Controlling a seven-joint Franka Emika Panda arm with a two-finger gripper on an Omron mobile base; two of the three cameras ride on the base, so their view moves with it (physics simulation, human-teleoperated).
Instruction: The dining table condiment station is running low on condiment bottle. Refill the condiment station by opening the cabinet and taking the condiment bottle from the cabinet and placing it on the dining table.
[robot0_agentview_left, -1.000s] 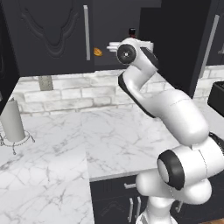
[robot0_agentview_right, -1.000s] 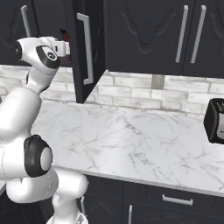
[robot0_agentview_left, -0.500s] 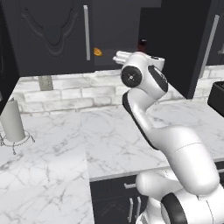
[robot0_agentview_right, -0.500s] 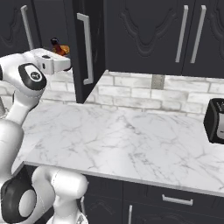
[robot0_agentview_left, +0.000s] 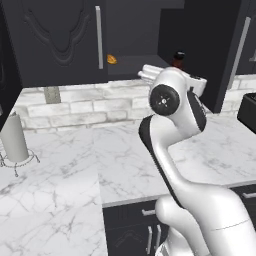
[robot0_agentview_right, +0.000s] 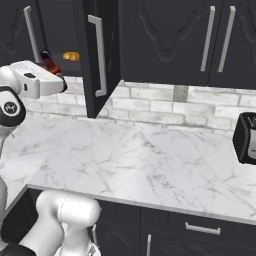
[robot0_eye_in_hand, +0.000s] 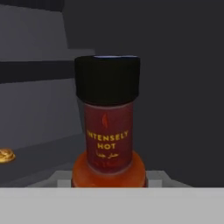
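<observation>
In the left base view, the white arm rises from the lower right and bends toward the open black upper wall cabinet (robot0_agentview_left: 60, 40) with carved panel doors and long silver bar handles. The black cap and brownish-red neck of the small slim condiment bottle (robot0_agentview_left: 177, 59) show just above the arm's white hand, in front of the cabinet's dark opening. A small orange object (robot0_agentview_left: 112, 59) lies on the cabinet shelf. A grey cylinder on a wire stand (robot0_agentview_left: 14, 139) sits on the white marble bench (robot0_agentview_left: 75, 165).

In the right base view, the bottle (robot0_agentview_right: 49, 62) stands tilted at the front of the white hand, beside the open cabinet door (robot0_agentview_right: 97, 50). A black toaster (robot0_agentview_right: 246, 137) sits on the bench at the right.

In the hand view, the bottle (robot0_eye_in_hand: 108, 127), labelled "INTENSELY HOT", stands upright and very close, between the gripper (robot0_eye_in_hand: 108, 179) tips; the gripper is closed on its lower body.
</observation>
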